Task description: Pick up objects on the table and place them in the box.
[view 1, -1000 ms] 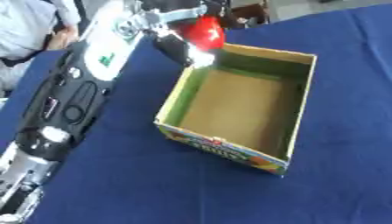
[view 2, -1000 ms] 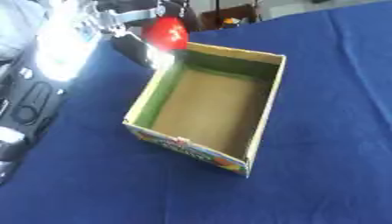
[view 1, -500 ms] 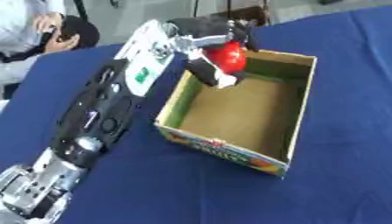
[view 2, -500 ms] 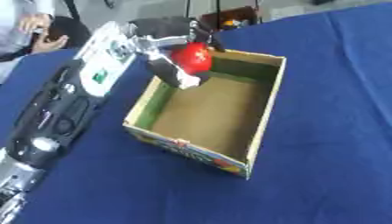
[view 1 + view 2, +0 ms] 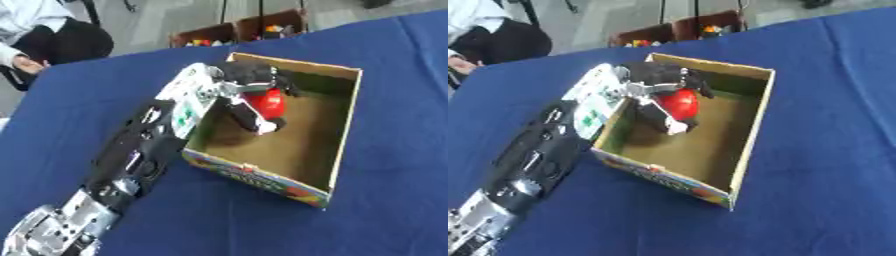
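Red ball (image 5: 266,102) inside the cardboard box (image 5: 343,131), left hand (image 5: 249,82) fingers curled around it

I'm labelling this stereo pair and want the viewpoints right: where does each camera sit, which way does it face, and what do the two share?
Left eye view: in the head, looking down at the box on the blue table; the left arm enters from lower left.
Right eye view: beside it, same downward aim, box nearer centre; the left hand holds the red object inside the box.
Shared: box, arm, red object, floor bins beyond.
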Robot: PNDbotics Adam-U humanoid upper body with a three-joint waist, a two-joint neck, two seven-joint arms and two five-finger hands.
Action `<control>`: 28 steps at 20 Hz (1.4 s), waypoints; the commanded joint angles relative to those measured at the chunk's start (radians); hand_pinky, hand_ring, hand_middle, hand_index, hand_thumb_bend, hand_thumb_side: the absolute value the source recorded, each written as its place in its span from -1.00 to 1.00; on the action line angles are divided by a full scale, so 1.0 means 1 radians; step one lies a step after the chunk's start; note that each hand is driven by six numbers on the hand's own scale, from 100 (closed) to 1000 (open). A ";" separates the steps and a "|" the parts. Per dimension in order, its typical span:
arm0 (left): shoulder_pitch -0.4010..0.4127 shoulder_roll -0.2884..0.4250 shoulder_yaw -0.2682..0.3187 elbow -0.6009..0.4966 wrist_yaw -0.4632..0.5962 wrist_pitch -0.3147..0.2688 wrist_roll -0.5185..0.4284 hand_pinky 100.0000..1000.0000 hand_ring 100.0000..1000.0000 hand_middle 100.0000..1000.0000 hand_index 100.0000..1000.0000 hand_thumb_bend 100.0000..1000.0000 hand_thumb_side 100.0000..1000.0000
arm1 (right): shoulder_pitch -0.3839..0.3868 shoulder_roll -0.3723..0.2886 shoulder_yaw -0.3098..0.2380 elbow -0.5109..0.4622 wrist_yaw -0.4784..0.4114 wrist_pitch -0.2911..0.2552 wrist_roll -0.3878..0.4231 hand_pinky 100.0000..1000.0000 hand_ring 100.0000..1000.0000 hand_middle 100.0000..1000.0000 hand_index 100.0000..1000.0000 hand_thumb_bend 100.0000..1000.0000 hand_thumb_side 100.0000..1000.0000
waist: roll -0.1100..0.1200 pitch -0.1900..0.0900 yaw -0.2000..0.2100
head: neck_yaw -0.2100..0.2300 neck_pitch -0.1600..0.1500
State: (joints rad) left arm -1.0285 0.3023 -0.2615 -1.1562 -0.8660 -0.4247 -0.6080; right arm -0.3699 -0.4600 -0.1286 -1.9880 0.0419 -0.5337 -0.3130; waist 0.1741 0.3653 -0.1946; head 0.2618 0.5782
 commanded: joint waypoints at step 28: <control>0.027 0.161 0.118 -0.426 0.281 -0.038 0.234 1.00 1.00 0.92 1.00 -0.22 1.00 | 0.016 -0.018 -0.020 -0.012 -0.001 -0.004 -0.020 0.45 0.56 0.19 0.43 -1.00 0.98 | -0.026 -0.028 0.056 | -0.035 0.019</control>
State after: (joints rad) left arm -0.9910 0.4145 -0.1716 -1.5258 -0.6316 -0.4764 -0.4074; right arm -0.3502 -0.4532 -0.1386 -1.9880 0.0415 -0.5370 -0.3275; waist 0.1735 0.3652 -0.1390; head 0.2313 0.5897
